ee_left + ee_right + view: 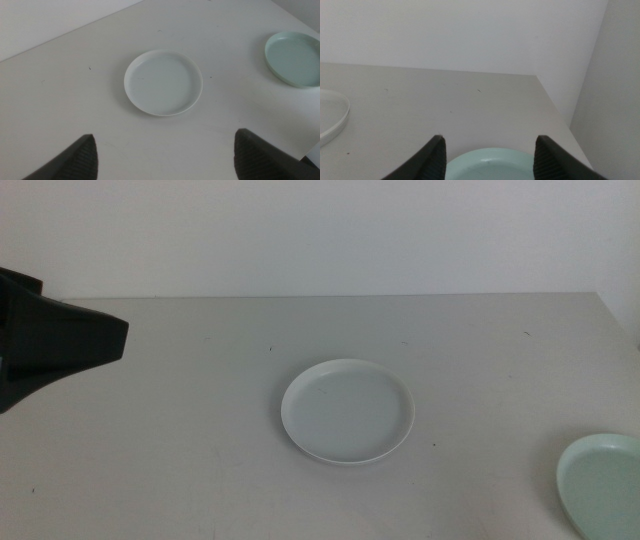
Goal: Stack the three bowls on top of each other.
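A pale white bowl (347,411) lies upright at the middle of the table, and it also shows in the left wrist view (163,82) and the right wrist view (330,120). A mint green bowl (603,485) rests near the front right, cut off by the picture's edge. My left gripper (165,155) hovers open, high over the table's left side (70,340), well short of the white bowl. My right gripper (489,155) is open, low and just in front of the mint bowl (490,167), out of the middle view. A third bowl is out of view.
The grey table (200,440) ends at a white wall at the back. Its right edge (555,107) runs close beside the mint bowl (295,57).
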`<state>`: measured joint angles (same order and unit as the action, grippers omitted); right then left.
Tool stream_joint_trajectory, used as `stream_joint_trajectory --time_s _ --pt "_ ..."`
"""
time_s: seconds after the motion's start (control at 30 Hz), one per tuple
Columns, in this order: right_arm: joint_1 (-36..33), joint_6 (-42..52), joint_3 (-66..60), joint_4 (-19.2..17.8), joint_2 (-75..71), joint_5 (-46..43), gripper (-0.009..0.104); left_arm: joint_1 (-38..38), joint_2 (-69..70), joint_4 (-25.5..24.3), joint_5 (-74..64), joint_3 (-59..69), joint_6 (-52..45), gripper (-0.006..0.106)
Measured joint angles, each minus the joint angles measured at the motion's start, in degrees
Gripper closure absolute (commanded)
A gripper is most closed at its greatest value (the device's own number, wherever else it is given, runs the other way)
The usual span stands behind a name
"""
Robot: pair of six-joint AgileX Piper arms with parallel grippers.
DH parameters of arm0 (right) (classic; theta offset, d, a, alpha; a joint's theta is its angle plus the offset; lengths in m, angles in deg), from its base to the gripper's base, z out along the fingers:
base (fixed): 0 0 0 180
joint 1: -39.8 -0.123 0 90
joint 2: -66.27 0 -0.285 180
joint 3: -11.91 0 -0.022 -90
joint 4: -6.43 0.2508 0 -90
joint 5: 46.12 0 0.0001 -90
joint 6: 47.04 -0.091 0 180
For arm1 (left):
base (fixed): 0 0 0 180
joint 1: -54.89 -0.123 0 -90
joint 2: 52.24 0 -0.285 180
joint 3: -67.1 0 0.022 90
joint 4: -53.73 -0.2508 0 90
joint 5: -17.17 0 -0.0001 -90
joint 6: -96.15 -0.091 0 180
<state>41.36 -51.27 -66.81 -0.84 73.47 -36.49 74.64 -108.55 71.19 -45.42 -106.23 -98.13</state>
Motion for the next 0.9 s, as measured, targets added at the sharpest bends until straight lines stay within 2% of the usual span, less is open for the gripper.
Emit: stream_joint_trajectory --time_s 0.37,0.9 --pt "0.0 0.0 11.0 -0.2 2.3 7.5 0.05 0.0 0.0 0.0 0.0 0.0 0.0 -0.005" --pt "0.0 0.0 29.1 -0.2 20.6 24.9 0.05 0.0 0.0 0.0 0.0 0.0 0.0 -0.005"
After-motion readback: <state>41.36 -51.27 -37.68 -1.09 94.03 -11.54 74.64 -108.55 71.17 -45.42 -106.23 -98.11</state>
